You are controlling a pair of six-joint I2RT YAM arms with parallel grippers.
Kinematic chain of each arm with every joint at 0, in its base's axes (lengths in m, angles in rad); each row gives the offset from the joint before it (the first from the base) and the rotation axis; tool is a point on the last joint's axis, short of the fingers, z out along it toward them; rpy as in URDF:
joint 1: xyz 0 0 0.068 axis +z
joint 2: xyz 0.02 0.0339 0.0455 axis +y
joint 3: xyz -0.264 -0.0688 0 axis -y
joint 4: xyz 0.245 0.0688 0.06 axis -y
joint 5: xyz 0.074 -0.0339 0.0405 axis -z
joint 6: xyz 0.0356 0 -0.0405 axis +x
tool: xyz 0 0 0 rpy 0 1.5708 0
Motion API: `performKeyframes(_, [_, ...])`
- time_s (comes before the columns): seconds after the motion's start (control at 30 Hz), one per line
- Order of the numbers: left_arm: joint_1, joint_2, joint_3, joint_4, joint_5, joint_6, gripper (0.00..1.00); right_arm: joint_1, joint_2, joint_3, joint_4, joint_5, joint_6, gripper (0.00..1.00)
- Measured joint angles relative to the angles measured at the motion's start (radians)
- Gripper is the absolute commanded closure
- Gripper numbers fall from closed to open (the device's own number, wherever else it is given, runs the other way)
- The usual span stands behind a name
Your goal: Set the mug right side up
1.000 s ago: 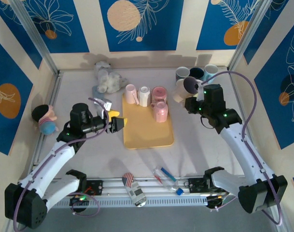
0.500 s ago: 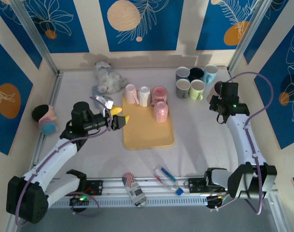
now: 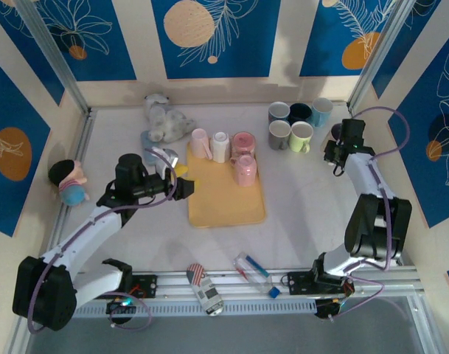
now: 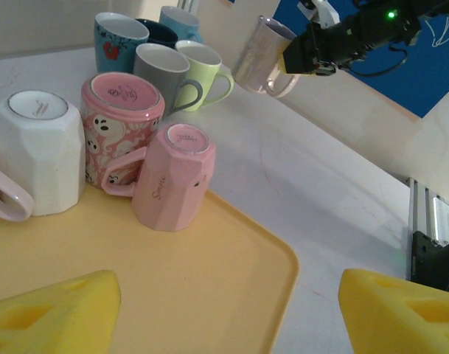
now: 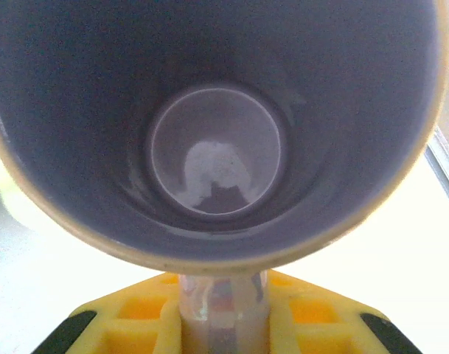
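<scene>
The right gripper [image 3: 339,147] is closed tight on the handle of a pearly mug [image 4: 259,57] with a purple inside [image 5: 217,147]. It holds the mug tilted and off the table [image 3: 305,199] near the far right corner, just beside a cluster of upright mugs [image 3: 298,124]. The yellow fingers [image 5: 136,317] sit on either side of the handle.

The left gripper [image 3: 180,183] hangs wide open and empty at the left edge of the yellow tray [image 3: 231,206]. At the tray's far end four mugs stand upside down – a white one [image 4: 36,151], a patterned pink one [image 4: 121,125] and two plain pink ones [image 4: 172,177].
</scene>
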Motion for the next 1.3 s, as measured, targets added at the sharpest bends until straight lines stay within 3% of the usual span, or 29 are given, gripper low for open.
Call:
performKeyframes(0.33, [0.0, 0.036, 0.0, -0.016, 0.006, 0.026, 0.22, -0.035, 0.22, 0.108, 0.115, -0.111, -0.092, 1.0])
performKeyframes(0.7, [0.0, 0.043, 0.002, -0.025, 0.005, 0.045, 0.21, -0.035, 0.299, 0.167, 0.127, -0.139, -0.162, 0.99])
performKeyframes(0.9, [0.0, 0.06, 0.002, -0.031, 0.002, 0.045, 0.21, -0.022, 0.316, 0.17, 0.137, -0.128, -0.198, 0.9])
performKeyframes(1.0, [0.0, 0.06, 0.002, -0.031, -0.006, 0.045, 0.21, -0.018, 0.323, 0.179, 0.137, -0.119, -0.208, 0.72])
performKeyframes(1.07, [0.0, 0.06, 0.003, -0.034, -0.01, 0.048, 0.21, -0.014, 0.325, 0.18, 0.142, -0.113, -0.217, 0.65])
performKeyframes(1.3, [0.0, 0.06, 0.006, -0.053, -0.071, 0.041, 0.18, 0.002, 0.294, 0.194, 0.145, -0.051, -0.223, 0.53])
